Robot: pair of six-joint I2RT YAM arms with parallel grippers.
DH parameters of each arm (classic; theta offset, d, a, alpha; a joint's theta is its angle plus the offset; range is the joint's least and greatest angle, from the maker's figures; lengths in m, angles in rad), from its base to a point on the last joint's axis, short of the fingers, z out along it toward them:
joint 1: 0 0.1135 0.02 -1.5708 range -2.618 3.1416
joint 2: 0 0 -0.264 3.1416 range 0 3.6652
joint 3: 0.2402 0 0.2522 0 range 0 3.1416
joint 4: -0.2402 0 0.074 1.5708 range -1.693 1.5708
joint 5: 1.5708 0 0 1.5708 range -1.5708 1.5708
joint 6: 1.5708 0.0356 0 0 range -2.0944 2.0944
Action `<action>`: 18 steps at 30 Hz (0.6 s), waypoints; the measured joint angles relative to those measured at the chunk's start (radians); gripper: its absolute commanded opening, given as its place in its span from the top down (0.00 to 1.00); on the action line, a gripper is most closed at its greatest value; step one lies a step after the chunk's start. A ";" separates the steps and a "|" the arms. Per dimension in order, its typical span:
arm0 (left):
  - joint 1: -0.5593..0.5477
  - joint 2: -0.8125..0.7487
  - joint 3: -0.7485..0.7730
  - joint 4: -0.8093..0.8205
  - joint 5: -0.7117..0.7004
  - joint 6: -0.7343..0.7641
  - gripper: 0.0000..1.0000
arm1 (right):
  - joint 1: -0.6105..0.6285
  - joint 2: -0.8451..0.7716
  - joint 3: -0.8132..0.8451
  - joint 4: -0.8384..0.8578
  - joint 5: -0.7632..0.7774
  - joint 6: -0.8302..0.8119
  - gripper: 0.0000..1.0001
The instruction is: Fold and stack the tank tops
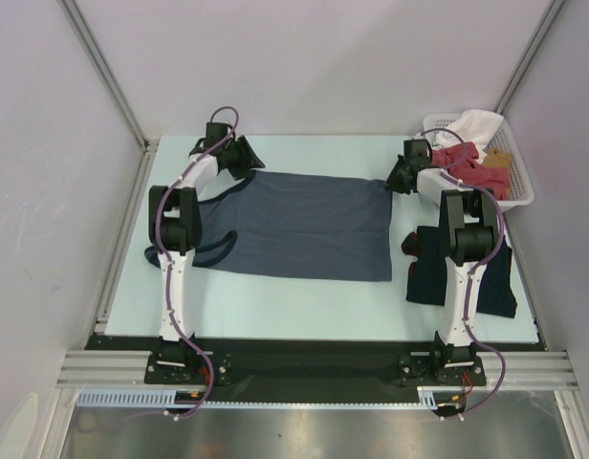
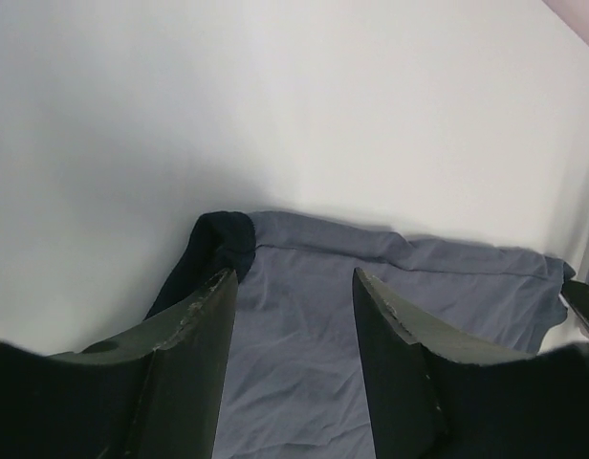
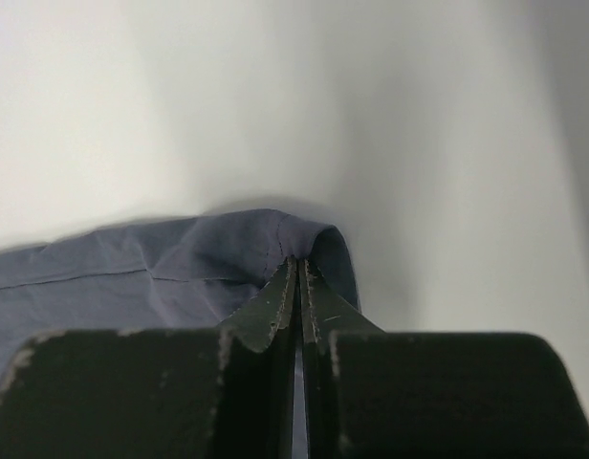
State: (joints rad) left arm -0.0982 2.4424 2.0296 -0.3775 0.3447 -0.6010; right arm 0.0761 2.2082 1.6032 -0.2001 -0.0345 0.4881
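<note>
Blue top (image 1: pixel 304 225): spread flat at the centre of the table (image 1: pixel 304 301). Its long axis runs left to right across the top view, with the straps at the left end and the hem at the right.

Navy top (image 1: pixel 426 273): a folded bundle at the lower right of the top view, partly hidden under the right arm and only a little apart from the blue top's hem.

Left gripper (image 1: pixel 249 158): at the blue top's upper-left corner in the top view. In its wrist view the jaws stand apart, about half open. The cloth runs between and below the fingers, with a dark trimmed corner just beside the left finger. No pinch can be seen.

Right gripper (image 1: pixel 398 177): at the blue top's upper-right corner. In its wrist view the jaws are pressed together, with a small fold of the blue hem caught at the tips.

Key relation: the two grippers sit on the same far edge, one at each end of the long axis. Each arm is nearest its own corner, and the rest of the cloth lies toward the bottom of the top view.

Judgement: the fold probably brings this far edge down toward the near edge, and it calls for the left jaws to close first.

Basket (image 1: pixel 519 182): upper right of the top view, holding red and white cloth, just beside the right gripper.
</note>
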 measured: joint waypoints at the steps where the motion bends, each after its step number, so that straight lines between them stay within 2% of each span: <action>1: 0.000 0.003 0.006 0.000 -0.001 0.000 0.45 | 0.000 0.000 0.000 0.003 0.000 0.000 0.95; 6: 0.000 0.011 0.020 -0.010 -0.029 0.005 0.44 | -0.002 0.000 0.000 0.020 -0.013 0.000 1.00; 10: -0.001 0.008 0.012 -0.012 -0.084 0.021 0.36 | -0.002 0.000 0.000 0.028 -0.016 0.000 1.00; 16: -0.001 0.002 0.009 -0.031 -0.145 0.037 0.39 | -0.003 0.000 0.000 0.042 -0.018 0.000 1.00; 18: -0.001 0.003 0.024 -0.049 -0.152 0.039 0.44 | -0.005 0.000 0.000 0.045 -0.024 0.000 1.00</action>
State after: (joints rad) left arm -0.0990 2.4454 2.0537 -0.4263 0.1925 -0.5625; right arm 0.0715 2.2082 1.6032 -0.1555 -0.0589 0.4881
